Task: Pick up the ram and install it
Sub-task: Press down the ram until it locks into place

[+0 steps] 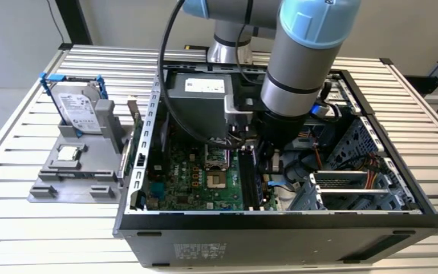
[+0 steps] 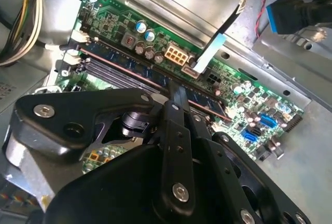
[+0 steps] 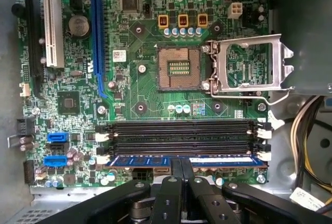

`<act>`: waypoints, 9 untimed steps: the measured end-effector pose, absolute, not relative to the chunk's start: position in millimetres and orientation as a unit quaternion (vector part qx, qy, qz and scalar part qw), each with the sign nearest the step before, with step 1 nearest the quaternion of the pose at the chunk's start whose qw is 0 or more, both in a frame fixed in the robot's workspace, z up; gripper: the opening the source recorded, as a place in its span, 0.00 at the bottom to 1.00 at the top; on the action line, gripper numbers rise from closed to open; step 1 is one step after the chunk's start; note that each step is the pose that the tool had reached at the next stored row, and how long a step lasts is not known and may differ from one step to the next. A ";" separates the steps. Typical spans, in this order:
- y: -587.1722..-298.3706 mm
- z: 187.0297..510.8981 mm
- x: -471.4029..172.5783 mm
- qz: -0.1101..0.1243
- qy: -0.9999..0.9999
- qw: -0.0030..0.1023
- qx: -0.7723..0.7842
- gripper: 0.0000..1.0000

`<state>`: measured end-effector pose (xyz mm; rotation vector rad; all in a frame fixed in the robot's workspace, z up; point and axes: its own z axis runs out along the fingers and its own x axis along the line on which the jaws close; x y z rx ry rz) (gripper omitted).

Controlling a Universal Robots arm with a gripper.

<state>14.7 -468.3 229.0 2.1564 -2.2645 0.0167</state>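
The ram [image 3: 148,161] is a long blue-labelled stick standing on edge in the outermost memory slot of the green motherboard [image 3: 129,99]. It also shows in the second wrist view, where the ram [image 2: 116,60] runs diagonally between white slot latches. My gripper [image 3: 181,168] sits over the stick's middle, its two black fingers [image 3: 174,175] close together and pinched on the top edge. From the exterior view the gripper [image 1: 266,164] reaches down inside the open computer case [image 1: 280,224], below the arm's grey and blue wrist.
Several empty black memory slots [image 3: 181,136] lie beside the ram. An open CPU socket [image 3: 179,67] with a raised metal frame [image 3: 249,66] lies beyond them. Cables [image 3: 311,136] and a drive cage [image 1: 348,188] crowd one side. Outside the case stand a hard drive [image 1: 78,108] and a grey fixture [image 1: 74,174].
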 end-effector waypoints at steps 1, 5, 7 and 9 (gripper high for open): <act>-468.3 227.2 14.7 0.005 -0.724 0.007 0.690 0.00; -468.5 220.6 14.6 0.006 -0.724 0.008 0.690 0.00; -468.5 216.9 14.6 0.006 -0.724 0.008 0.690 0.00; -468.0 219.0 14.7 0.006 -0.724 0.009 0.690 0.00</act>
